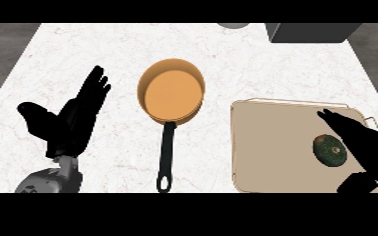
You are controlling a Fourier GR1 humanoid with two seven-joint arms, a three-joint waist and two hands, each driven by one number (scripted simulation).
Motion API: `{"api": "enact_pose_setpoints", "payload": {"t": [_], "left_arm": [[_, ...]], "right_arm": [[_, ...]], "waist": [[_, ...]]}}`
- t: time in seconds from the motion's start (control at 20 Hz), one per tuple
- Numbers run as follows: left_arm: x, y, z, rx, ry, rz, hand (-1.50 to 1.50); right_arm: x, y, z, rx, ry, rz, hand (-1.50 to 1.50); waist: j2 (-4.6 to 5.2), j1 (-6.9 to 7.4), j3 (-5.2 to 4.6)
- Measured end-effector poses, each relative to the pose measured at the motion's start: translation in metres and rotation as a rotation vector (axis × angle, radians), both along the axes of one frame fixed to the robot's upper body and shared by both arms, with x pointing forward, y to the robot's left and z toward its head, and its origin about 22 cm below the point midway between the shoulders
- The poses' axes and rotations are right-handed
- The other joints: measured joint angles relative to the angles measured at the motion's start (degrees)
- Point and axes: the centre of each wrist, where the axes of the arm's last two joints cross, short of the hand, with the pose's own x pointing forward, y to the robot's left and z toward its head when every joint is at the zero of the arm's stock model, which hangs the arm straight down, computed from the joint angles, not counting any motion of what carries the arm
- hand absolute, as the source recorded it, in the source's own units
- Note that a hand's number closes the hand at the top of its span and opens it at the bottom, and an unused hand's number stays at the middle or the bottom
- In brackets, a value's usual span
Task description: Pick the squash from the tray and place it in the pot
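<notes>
Resting at the lower left of the head view, the robot's black left hand (74, 117) is seen open, fingers straight and pointing up the view, thumb spread out to the left; nothing is held. It lies over the white marbled counter top (88, 45), with its grey forearm (50, 181) entering from the lower edge.

Right of it, near the middle, an orange round pot with a long black handle (173, 94) is set on the counter, handle pointing toward the lower edge. Nothing is seen inside it.

Further right, a beige rectangular tray (269, 145) is placed just beside the pot's handle, apart from it. A dark green round squash (329, 150) lies on the tray's right part.

At the right edge, the black right hand (356, 139) is held over the tray, fingers straight and together, angled toward the upper left, alongside the squash. Contact cannot be judged. The fingers are not curled round the squash.

At the top edge, a grey round object (233, 25) and a dark grey box (310, 32) are partly seen.
</notes>
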Motion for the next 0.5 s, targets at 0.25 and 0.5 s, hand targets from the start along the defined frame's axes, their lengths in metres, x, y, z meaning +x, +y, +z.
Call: {"api": "enact_pose_setpoints", "payload": {"t": [0.25, 0.5], "left_arm": [[0.003, 0.002, 0.001, -0.002, -0.001, -0.002, 0.0], [0.008, 0.004, 0.002, -0.001, -0.003, -0.002, 0.0]], "right_arm": [[0.002, 0.001, -0.016, -0.059, 0.034, -0.02, -1.5], [0.014, -0.002, -0.024, -0.091, 0.067, -0.024, -1.5]], "waist": [[-0.01, -0.09, -0.01], [-0.01, -0.09, -0.02]]}}
